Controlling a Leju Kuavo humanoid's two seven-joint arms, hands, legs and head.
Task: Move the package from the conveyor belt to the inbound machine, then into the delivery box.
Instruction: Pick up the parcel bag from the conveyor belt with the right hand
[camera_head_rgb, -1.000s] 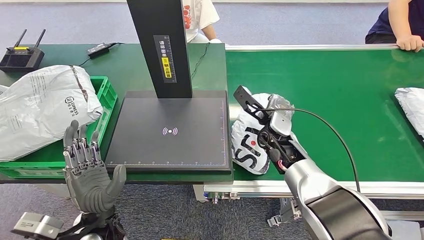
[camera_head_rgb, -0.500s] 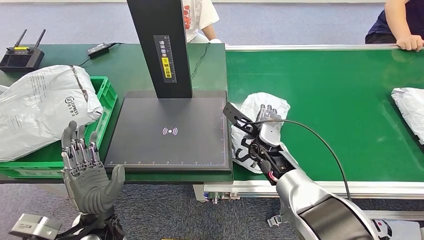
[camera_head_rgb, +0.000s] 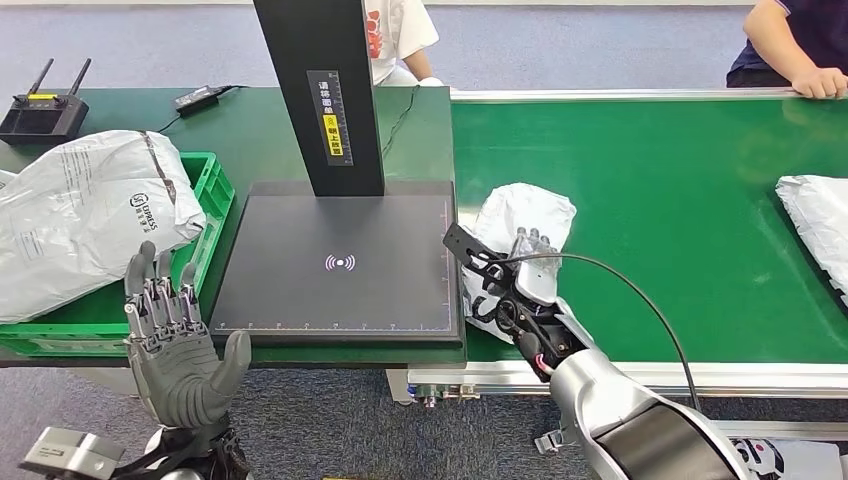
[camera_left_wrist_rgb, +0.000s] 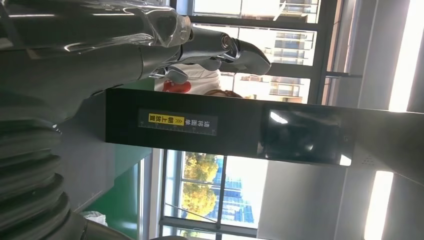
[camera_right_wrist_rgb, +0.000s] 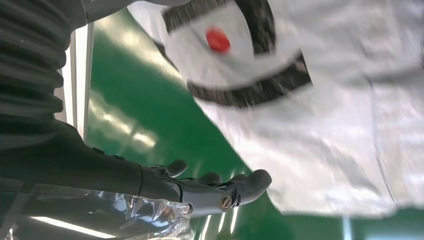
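Holding my left hand (camera_head_rgb: 180, 350) upright in front of the green crate (camera_head_rgb: 212, 190), I keep its fingers apart and empty; it matches its pose of a second ago. The crate carries a large grey bag (camera_head_rgb: 85, 215) already. Beside it lies the black scanner plate (camera_head_rgb: 340, 265) with its upright post (camera_head_rgb: 320, 95), bare on top.

On the green belt (camera_head_rgb: 680, 230), just beside the plate's edge, lies the white package (camera_head_rgb: 515, 235) with black lettering. A second ago it sat in about the same spot under my right hand (camera_head_rgb: 525, 275); now the hand has moved lower. My right hand rests over the package's near part. The right wrist view shows the fingers (camera_right_wrist_rgb: 240, 187) extended and apart over the belt beside the package, not closed on it. I judge that no firm hold exists yet: the package is not lifted and the transfer to the plate has not begun.

At the far right another white parcel (camera_head_rgb: 815, 215) rides the belt and sits further in than before, so the belt is probably running. A person's arm (camera_head_rgb: 800, 55) rests at the far rail.
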